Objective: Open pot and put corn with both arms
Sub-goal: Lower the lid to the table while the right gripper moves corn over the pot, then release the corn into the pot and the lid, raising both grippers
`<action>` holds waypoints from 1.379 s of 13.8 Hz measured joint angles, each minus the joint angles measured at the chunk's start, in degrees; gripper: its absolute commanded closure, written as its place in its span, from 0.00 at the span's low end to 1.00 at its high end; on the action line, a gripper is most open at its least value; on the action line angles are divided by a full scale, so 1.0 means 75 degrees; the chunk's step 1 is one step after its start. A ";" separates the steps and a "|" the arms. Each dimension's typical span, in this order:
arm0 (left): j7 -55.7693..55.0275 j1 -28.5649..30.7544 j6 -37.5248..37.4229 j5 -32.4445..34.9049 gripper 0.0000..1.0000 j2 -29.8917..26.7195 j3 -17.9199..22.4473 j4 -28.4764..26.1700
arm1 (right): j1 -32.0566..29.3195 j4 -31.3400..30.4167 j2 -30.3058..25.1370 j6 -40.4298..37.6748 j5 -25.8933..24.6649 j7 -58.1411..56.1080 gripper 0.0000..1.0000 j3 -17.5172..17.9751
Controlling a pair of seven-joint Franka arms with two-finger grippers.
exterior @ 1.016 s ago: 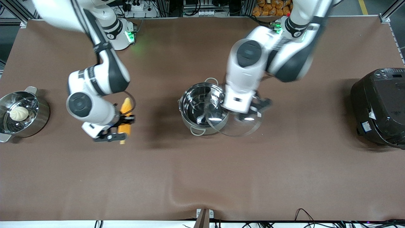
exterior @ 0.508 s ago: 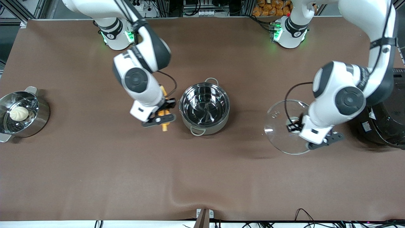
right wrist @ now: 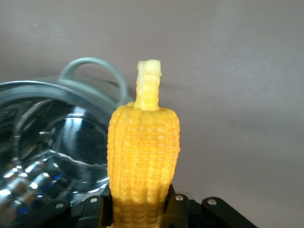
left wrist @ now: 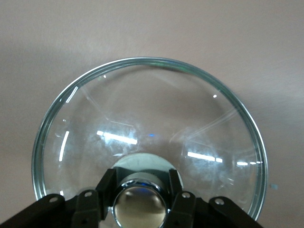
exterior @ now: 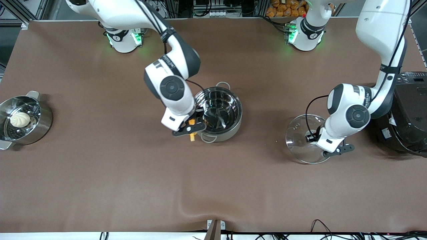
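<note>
Right claw (exterior: 190, 126) grips the corn (right wrist: 143, 164) over the pot (exterior: 218, 113) rim (could snag); left claw (exterior: 328, 146) clamps the lid (left wrist: 147, 137) near the desk (exterior: 100, 186).

I see a round shiny steel steamer pot (exterior: 25, 119) at the right arm's end of the brown table (exterior: 133, 186), with a round white bun (exterior: 20, 119) inside. A large black rice cooker (exterior: 405, 113) stands at the left arm's end.

Yellow-orange corn (right wrist: 144, 156), shiny steel pot (exterior: 218, 114), brown table (exterior: 213, 186).
</note>
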 measured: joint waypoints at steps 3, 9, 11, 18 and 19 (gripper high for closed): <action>0.0004 0.0126 0.0038 0.0040 1.00 0.0127 -0.0001 -0.0050 | 0.0398 0.0125 0.0020 -0.0033 -0.0007 0.0444 1.00 -0.0007; 0.0004 0.0328 0.0323 0.0040 1.00 0.0184 -0.0011 -0.0226 | 0.1048 0.0189 0.0448 0.0008 -0.0200 0.1172 1.00 -0.0028; 0.0004 0.0330 0.0324 0.0040 0.59 0.0190 -0.0013 -0.0227 | 0.1162 0.0209 0.0564 0.0088 -0.0310 0.1325 1.00 -0.0035; 0.0004 0.0368 0.0359 0.0040 0.00 0.0211 -0.0015 0.0013 | 0.1177 0.0366 0.0743 0.0473 -0.0386 0.1395 0.52 -0.0094; 0.0004 0.0380 0.0327 0.0040 0.00 0.0153 -0.0017 0.0200 | 0.1177 0.0394 0.0755 0.0482 -0.0387 0.1396 0.01 -0.0098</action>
